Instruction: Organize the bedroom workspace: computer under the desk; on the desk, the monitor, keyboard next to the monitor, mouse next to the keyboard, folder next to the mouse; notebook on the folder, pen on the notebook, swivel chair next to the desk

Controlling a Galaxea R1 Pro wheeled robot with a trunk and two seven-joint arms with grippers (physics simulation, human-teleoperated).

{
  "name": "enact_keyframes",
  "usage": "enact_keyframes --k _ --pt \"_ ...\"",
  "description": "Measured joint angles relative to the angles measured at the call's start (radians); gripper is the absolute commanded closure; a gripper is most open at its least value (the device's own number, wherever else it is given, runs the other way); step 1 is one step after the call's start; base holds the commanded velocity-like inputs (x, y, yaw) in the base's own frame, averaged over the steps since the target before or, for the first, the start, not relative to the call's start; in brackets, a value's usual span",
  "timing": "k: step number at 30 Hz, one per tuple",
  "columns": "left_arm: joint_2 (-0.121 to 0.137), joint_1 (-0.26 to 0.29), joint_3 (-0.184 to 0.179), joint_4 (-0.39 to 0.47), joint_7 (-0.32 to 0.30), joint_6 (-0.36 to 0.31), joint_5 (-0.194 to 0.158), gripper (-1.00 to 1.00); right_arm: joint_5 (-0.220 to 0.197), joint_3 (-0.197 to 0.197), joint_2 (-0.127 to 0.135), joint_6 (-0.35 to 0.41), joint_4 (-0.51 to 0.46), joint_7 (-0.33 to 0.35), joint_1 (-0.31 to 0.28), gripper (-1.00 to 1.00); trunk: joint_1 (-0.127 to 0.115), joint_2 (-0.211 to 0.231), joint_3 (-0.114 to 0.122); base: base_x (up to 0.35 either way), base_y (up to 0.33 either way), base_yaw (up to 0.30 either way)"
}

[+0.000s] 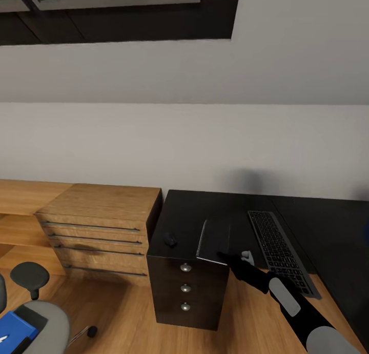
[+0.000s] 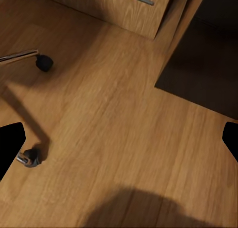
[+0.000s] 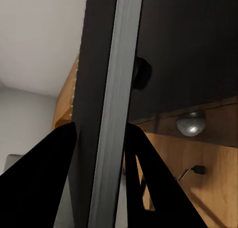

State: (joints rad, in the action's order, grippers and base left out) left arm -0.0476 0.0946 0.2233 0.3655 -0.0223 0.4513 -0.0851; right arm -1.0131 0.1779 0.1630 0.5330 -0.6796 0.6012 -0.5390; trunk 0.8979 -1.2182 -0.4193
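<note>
The black-topped desk with silver-knobbed drawers stands by the wall. On it lie the silver-grey keyboard and a small dark mouse. A dark notebook with a pale page edge is held over the desk's front edge, and my right gripper is shut on its near edge. The grey swivel chair sits at the lower left with the blue folder on its seat. My left gripper hangs open above the wooden floor. Monitor and pen are out of view.
A light wooden drawer unit stands against the desk's left side. Chair casters and a chrome leg lie on the floor under my left gripper. A black armrest rises near the chair.
</note>
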Motion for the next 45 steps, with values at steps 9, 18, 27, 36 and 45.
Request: enact_keyframes --k 9,18,27,36,45 --pt "0.002 0.000 0.000 0.000 0.000 -0.001 -0.001 -1.00 0.000 0.000 0.001 0.000 0.000 0.000 0.000 1.00 0.000 0.000 0.000 0.070 0.000 0.000" --pt "0.000 0.000 -0.002 0.000 0.001 -0.001 -0.001 -1.00 0.000 0.000 0.002 0.000 0.000 0.000 0.000 1.00 0.000 0.000 0.000 0.007 0.000 0.000" --pt "0.000 0.000 -0.002 0.000 0.002 -0.001 -0.001 -1.00 0.001 0.000 0.002 0.000 0.000 0.000 0.000 1.00 0.008 -0.014 -0.006 0.000 0.000 0.000" --pt "0.000 0.000 0.000 0.000 0.003 0.000 -0.001 -1.00 0.001 0.000 0.002 0.000 0.000 0.000 0.000 1.00 0.042 -0.077 -0.034 0.000 0.000 0.000" --pt "0.000 0.000 0.000 0.000 0.003 0.000 -0.001 -1.00 0.001 0.000 0.002 0.000 0.000 0.000 0.000 1.00 0.077 -0.140 -0.063 0.000 0.000 0.000"
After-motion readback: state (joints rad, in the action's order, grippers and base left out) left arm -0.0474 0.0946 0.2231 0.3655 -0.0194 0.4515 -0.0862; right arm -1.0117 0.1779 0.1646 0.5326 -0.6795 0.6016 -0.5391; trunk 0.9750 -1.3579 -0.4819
